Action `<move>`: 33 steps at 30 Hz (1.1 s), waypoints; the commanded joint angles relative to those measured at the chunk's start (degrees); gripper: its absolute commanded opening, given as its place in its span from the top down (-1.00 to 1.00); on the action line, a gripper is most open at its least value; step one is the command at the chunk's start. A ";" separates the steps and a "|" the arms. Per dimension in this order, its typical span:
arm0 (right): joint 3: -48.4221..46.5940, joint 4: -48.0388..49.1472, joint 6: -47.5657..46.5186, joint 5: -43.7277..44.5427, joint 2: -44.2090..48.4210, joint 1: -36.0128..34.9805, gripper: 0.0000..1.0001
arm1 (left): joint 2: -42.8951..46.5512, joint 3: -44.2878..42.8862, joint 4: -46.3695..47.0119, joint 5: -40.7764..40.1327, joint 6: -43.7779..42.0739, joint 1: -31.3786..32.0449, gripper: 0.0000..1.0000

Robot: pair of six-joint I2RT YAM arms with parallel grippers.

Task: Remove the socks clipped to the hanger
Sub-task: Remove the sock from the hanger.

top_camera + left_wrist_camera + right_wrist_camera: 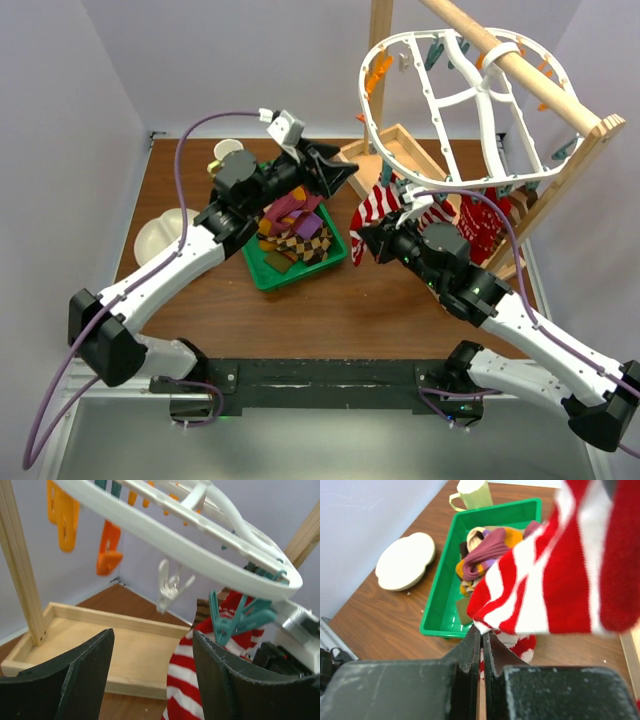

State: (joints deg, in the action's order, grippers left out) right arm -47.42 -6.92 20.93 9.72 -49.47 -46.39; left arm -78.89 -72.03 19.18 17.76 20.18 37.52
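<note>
1. Brown table, closed in by pale lilac walls, carries the whole scene.
2. Fingers of the left gripper stand apart with nothing between them, raised just below the near rim of the hanger.
3. Fingers of the right gripper are pressed together on the lower edge of the striped sock, under the hanger's low side.
4. The striped sock, red and white, has its top at a teal clip on the hanger's rim.
5. A red sock hangs beside it from the same side of the hanger.
6. The hanger, a white ribbed oval, tilts from a wooden rail; its orange clips and white clip dangle empty.
7. The tray, of pale wood, lies beneath the hanger.
8. The bin, green, sits on the left arm's side of the hanger and holds loose socks.
9. The plate and cup lie beyond the bin, well apart from the hanger.
</note>
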 commanded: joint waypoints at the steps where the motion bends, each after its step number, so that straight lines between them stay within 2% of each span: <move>1: -3.38 -0.20 -0.71 -1.54 0.69 -0.10 1.00 | 4.88 8.03 1.04 2.37 2.40 -0.25 -0.39; 5: -3.73 -0.47 -0.36 -2.07 0.78 -0.19 1.00 | 7.08 13.22 1.39 3.33 2.05 -0.25 -0.43; 14: -5.31 -2.13 -0.27 -2.42 1.05 -0.02 1.00 | 9.28 21.92 3.50 13.00 1.79 -0.16 -0.50; 22: -5.93 -1.87 0.25 -2.95 0.08 -0.10 1.00 | 7.44 26.68 13.16 20.38 6.70 0.01 -0.59; 28: -6.02 -1.70 0.43 -3.12 -0.27 -0.10 1.00 | 3.41 27.03 19.49 21.00 10.31 1.15 -0.69; 33: -6.02 -1.52 0.60 -3.39 -0.54 -0.10 1.00 | 0.59 25.97 21.86 16.71 10.93 3.00 -0.75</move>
State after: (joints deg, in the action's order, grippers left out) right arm -50.57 -9.89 21.21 7.64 -49.65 -46.39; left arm -76.60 -45.30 35.24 36.82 29.26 39.13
